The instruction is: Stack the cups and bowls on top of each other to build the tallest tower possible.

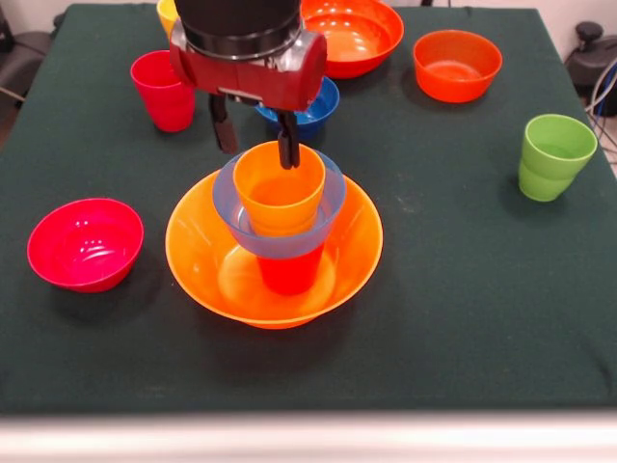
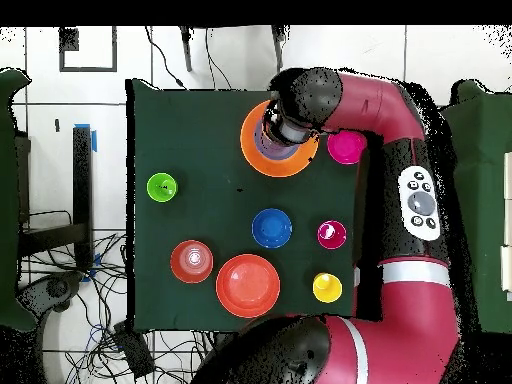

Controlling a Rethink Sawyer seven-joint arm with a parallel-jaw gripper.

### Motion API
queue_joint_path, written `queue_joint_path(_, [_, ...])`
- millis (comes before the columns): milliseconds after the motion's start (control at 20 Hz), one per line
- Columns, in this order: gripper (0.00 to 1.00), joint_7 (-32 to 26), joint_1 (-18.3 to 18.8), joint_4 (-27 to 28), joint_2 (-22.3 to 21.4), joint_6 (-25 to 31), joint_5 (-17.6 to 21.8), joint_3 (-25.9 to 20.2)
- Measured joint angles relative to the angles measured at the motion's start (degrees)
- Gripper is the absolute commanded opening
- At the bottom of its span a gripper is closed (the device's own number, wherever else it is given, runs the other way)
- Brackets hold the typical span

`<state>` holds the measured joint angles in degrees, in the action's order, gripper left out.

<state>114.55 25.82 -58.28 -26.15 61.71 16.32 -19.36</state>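
The tower stands near the table's front edge. A wide orange bowl holds a red-orange cup, which carries a light blue bowl with an orange cup upright in it. My gripper hovers right over the orange cup and is open. One finger dips at the cup's far rim and the other hangs outside it to the left in the front view. In the overhead view the arm's wrist covers most of the tower, and only the orange bowl and part of the light blue bowl show round it.
Loose pieces ring the tower: magenta bowl, crimson cup, yellow cup, dark blue bowl just behind the gripper, large red-orange bowl, small orange-red bowl, green cup.
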Motion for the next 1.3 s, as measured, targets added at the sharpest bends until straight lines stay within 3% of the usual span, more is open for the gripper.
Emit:
queue_joint_path(900, [1.00, 0.0, -0.8, 0.2, -4.7, 3.7, -2.7, 0.0])
queue_joint_path(1300, [1.00, 0.0, -4.0, 0.2, -5.1, 3.7, -3.0, 0.4])
